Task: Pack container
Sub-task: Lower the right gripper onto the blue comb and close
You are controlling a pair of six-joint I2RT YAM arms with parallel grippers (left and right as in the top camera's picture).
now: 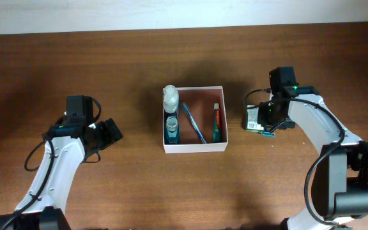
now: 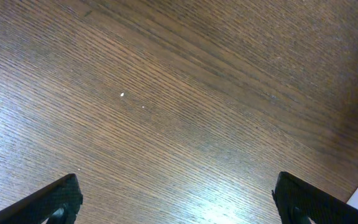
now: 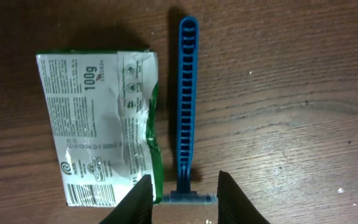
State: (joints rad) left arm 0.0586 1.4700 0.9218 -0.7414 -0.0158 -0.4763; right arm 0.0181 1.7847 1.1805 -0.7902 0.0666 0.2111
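Pickup step on the right: right gripper [image 3: 184,193] parted, empty, astride the blue razor [image 3: 187,93] beside the green-and-white packet [image 3: 95,124], just right of the part-filled container [image 1: 195,148] mid-table; next, likely squeeze, lift, carry left; left gripper [image 2: 176,186] wide, empty.

White arm links [image 1: 59,163], black joints [image 1: 78,107]; seemingly green light [image 1: 294,87].

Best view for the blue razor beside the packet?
Right wrist: the razor lies whole beside the packet, its head between the right gripper's open fingers. Overhead shows only a blue sliver under that arm; left wrist shows only table.
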